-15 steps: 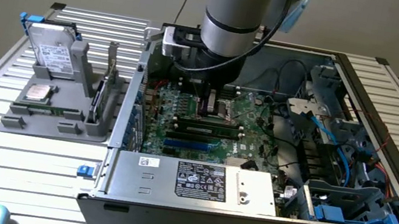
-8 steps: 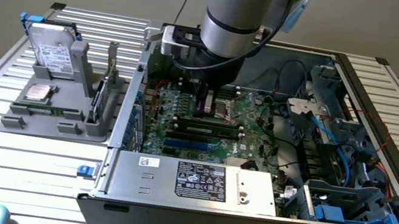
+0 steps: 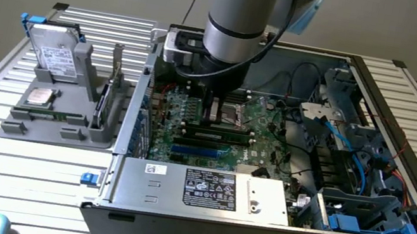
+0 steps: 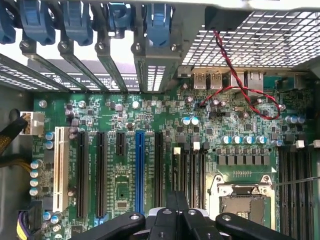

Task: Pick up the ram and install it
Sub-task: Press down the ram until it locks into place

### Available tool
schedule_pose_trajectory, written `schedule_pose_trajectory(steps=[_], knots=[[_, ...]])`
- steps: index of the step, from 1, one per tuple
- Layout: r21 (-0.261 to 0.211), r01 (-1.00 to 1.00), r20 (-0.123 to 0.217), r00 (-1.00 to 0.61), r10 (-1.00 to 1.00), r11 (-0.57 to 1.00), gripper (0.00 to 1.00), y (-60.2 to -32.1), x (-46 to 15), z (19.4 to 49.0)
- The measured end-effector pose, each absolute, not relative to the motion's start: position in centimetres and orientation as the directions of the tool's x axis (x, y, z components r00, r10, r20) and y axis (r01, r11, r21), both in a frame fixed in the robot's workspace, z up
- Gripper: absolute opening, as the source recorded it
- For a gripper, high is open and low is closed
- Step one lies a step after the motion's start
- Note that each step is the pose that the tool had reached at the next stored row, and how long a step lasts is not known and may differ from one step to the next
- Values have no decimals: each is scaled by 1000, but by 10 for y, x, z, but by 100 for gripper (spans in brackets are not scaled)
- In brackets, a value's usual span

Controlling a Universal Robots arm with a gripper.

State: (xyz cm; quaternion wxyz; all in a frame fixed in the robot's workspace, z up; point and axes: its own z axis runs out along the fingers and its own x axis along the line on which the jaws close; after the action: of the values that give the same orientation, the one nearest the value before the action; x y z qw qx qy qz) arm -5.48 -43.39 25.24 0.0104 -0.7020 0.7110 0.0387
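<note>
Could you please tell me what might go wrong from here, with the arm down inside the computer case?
The shut fingers stand close over the ram, which lies along a slot of the motherboard. Whether it is fully seated cannot be told, so an uneven push might leave one end up or strain the motherboard. The open processor socket lies right beside the fingers; a sideways slip could damage it.

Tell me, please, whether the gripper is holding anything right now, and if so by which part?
Nothing appears held: the gripper is shut with nothing between its fingers, and the ram sits in a motherboard slot near its tips.
</note>
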Motion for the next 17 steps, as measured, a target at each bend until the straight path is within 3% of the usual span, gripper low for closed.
schedule_pose_trajectory(steps=[4, 17], knots=[[21, -1000, -71, -13, -997, 11, 11, -434, -55, 249], [17, -1000, -75, -12, -997, 11, 11, -434, -55, 236]])
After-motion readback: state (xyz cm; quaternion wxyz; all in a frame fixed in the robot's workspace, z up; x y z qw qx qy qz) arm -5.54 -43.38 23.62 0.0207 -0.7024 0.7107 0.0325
